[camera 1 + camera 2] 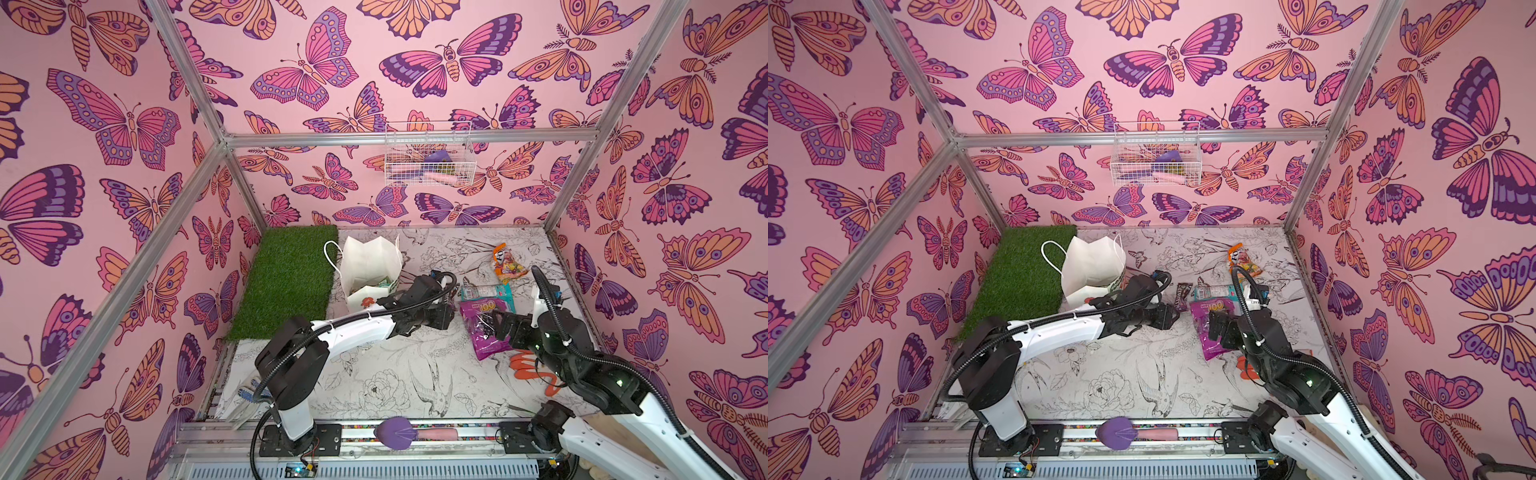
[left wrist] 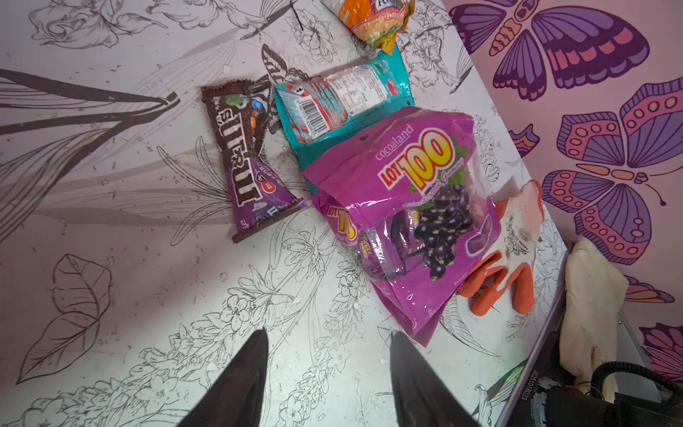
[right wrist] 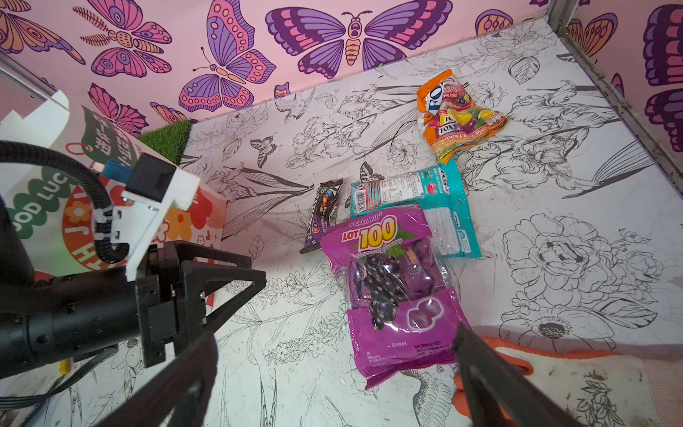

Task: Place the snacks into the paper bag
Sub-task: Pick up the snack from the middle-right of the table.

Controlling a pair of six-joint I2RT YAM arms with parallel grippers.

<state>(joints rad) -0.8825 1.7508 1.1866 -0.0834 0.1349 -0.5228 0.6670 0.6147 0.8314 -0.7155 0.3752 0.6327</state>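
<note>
The white paper bag stands open at the back left beside the turf. On the mat to its right lie the snacks: a purple grape bag, a teal packet, a brown bar wrapper and an orange packet. My left gripper hovers open and empty just left of the purple bag. My right gripper is wide open high over the purple bag's near end.
An orange-and-white glove lies under the right arm, partly beneath the purple bag. A green turf mat covers the back left. A wire basket hangs on the back wall. A white glove sits off the table's right edge.
</note>
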